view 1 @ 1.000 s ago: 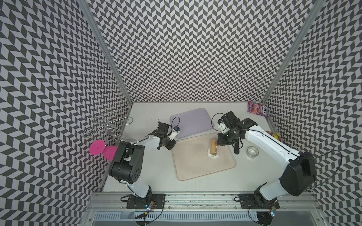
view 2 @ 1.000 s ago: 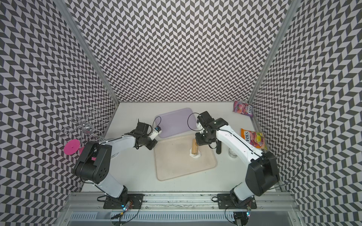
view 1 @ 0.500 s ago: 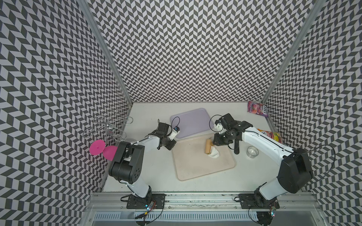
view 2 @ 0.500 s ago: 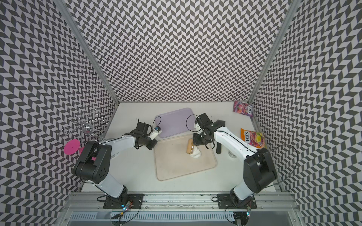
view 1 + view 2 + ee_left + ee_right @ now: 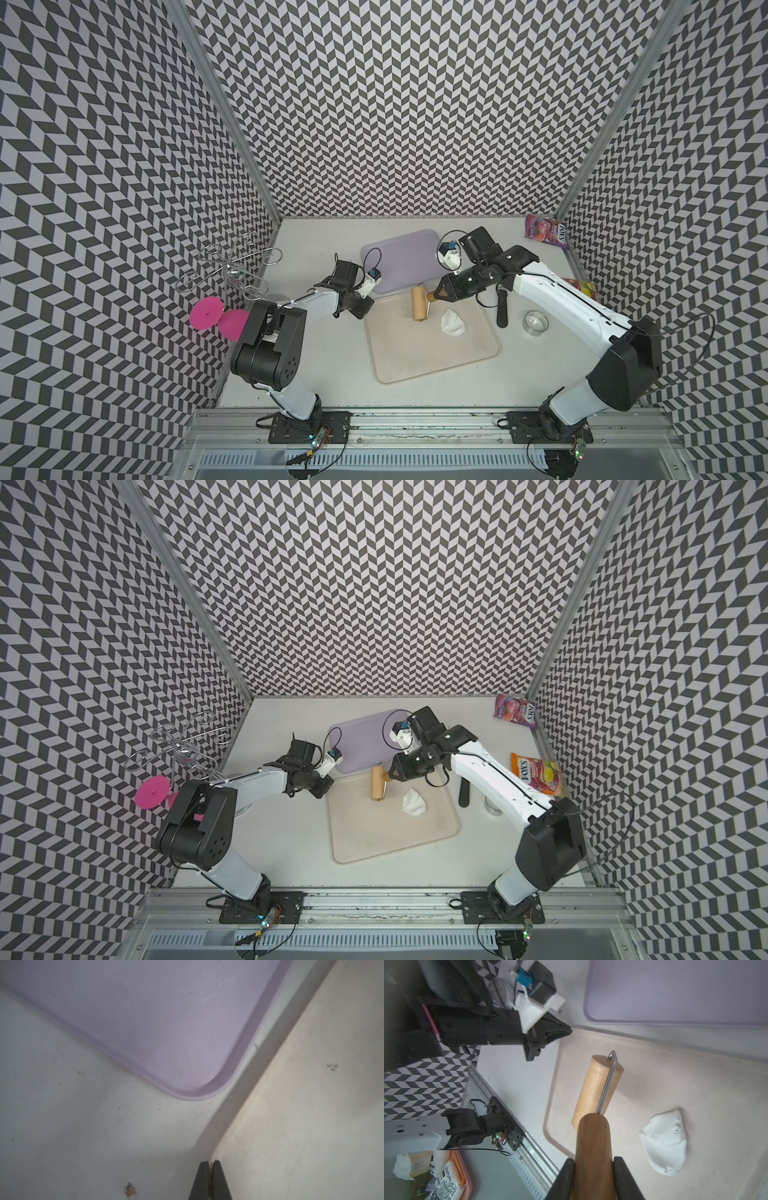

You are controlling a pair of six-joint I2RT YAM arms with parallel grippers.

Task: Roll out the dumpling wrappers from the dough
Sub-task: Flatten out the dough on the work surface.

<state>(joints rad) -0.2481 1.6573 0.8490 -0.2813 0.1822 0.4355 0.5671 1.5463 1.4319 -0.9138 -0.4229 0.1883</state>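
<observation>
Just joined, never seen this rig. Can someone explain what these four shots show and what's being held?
It is a two-armed robot: a left arm and a right arm, fixed at the front edge of the table. Two pictures are top views from one stereo camera overlooking everything. The other two come from a camera on each wrist, looking along that arm's tool. On the table lies a beige mat, with a purple tray behind it. On the mat sits a lump of white dough. The right tool is shut on the dark handle of a wooden roller, which is beside the dough, not touching it. The left tool is pinched shut on the mat's corner, seemingly steadying it. Further right: a black-handled utensil, a small round dish, sweet packets.
</observation>
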